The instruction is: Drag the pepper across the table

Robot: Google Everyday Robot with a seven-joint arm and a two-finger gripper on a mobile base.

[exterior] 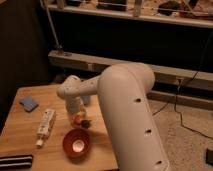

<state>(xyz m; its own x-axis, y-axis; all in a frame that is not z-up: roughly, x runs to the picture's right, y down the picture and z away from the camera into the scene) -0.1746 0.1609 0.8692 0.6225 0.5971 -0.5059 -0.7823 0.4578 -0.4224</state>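
Note:
The pepper (pixel 81 120) is a small orange toy with a dark stem end. It lies on the light wooden table (pixel 30 127), just above the orange-red bowl. My gripper (pixel 76 114) reaches down from the white arm (pixel 125 95) right at the pepper, at the table's middle right. The pepper's left part is in view.
A round orange-red bowl (pixel 76 143) sits near the front edge. A white tube (pixel 45 125) lies left of centre. A blue pad (pixel 28 104) lies at the back left. A dark flat object (pixel 15 161) lies at the front left corner. A dark shelf and rail stand behind.

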